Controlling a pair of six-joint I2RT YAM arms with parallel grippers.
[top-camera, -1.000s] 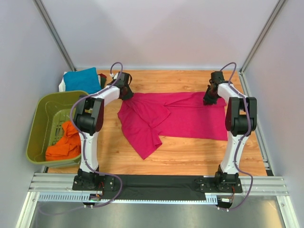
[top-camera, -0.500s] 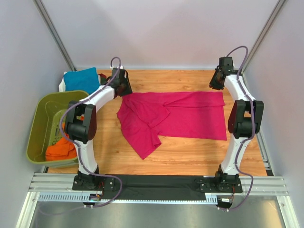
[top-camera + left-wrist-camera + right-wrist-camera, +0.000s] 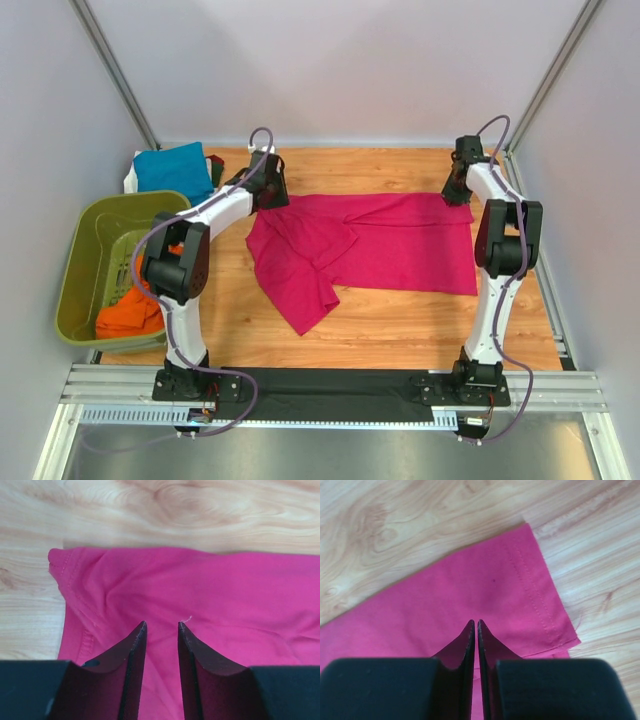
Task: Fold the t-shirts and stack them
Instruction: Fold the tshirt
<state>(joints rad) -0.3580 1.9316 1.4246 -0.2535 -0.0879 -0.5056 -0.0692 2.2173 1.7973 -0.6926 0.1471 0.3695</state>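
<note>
Magenta t-shirt lies spread on the wooden table between the arms. Its right half is flat and its left half is rumpled, with a flap pointing toward the near edge. The left gripper sits at the shirt's far-left corner and the right gripper at its far-right corner. Orange t-shirts are heaped in the olive-green basket, and a teal t-shirt rests beyond it.

From the left wrist, the left gripper has its jaws part-way apart with nothing between them, over the magenta t-shirt. A stitched corner lies ahead and to the left, with bare table past the edge. The cloth looks thin, light and limp, so it should drape and crease rather than hold a shape. The seamed corners seem the best places to pinch.

From the right wrist, the right gripper has its jaws pressed together, tips over the magenta t-shirt. No cloth is seen pinched between them. The double-stitched hem corner lies just to the right.
</note>
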